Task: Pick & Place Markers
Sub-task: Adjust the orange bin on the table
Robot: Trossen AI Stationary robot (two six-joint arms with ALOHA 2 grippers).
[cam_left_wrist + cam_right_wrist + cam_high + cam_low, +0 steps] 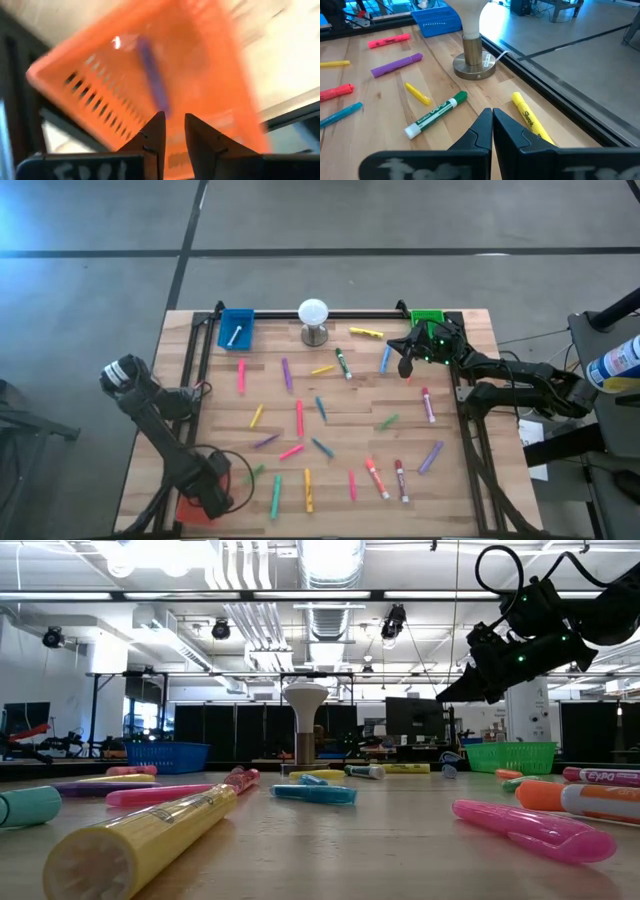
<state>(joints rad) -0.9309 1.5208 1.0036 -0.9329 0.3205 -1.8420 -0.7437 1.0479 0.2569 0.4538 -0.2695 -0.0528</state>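
Parted slightly at the left fingers [152, 132], with nothing clamped, hovering directly over a slotted orange plastic tray [200, 60] at the near left corner of the pale wooden worktop [450, 480]; inside that tray, a single purple marker [152, 80] lying lengthwise on the floor. Pressed together and empty at the right fingers [477, 132], raised above the far right corner beside a green plastic tray [427, 316]. Just ahead of those closed tips, a white-barrelled marker with a green cap [437, 114] and a yellow marker [532, 120] near the far edge, apart from each other, with a white ball on a round metal stand [472, 60] beyond. Scattered over the rest of the worktop, many more thin markers in pink, purple, teal, orange and red; in a blue plastic tray [236, 328] towards the far left corner, one pale marker. Likely light, stiff and smooth-sided, so prone to roll or twist out of a pinch. Best to open wide, come down square across the barrel, and close at mid-length rather than on the tapered cap.
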